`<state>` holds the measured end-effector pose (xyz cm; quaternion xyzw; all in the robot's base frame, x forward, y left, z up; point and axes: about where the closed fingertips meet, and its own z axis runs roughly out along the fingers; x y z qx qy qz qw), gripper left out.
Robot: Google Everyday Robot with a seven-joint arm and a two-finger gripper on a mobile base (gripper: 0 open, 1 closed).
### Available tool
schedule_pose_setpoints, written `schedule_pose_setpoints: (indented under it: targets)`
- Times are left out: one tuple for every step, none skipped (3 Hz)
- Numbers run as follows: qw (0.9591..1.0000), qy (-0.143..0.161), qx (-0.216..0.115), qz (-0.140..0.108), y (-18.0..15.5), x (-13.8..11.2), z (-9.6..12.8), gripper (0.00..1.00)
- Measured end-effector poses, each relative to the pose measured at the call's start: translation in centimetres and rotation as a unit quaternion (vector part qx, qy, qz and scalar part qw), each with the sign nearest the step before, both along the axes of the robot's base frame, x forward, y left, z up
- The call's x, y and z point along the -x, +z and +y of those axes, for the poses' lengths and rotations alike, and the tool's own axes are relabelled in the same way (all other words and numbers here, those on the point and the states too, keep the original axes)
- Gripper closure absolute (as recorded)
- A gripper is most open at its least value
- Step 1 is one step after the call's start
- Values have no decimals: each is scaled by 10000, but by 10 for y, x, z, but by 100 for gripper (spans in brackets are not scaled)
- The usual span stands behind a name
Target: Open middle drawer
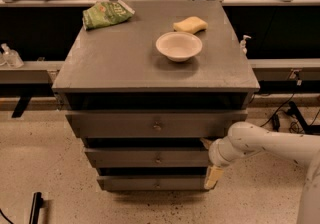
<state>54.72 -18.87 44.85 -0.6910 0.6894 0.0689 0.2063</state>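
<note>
The grey cabinet has three alike drawers stacked in tiers. The middle drawer (125,158) is the second one, with a small round metal knob (158,159) at its centre; its front sits a little behind the top drawer's front. My gripper (209,160) is at the right end of the middle drawer's front, well to the right of the knob, on the end of the white arm (265,145) that reaches in from the right. The gripper's end is partly hidden against the drawer's edge.
The top drawer (115,125) and the bottom drawer (125,184) sit above and below. On the cabinet top (110,63) are a white bowl (179,46), a yellow sponge (190,24) and a green chip bag (106,14). Cables lie on the speckled floor at the right.
</note>
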Motion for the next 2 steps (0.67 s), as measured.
schedule_pose_setpoints:
  targets:
    - [10000,-29,26,34,-12,-12,-5,8]
    - [9999,-86,46,103,-25,-15,-6,24]
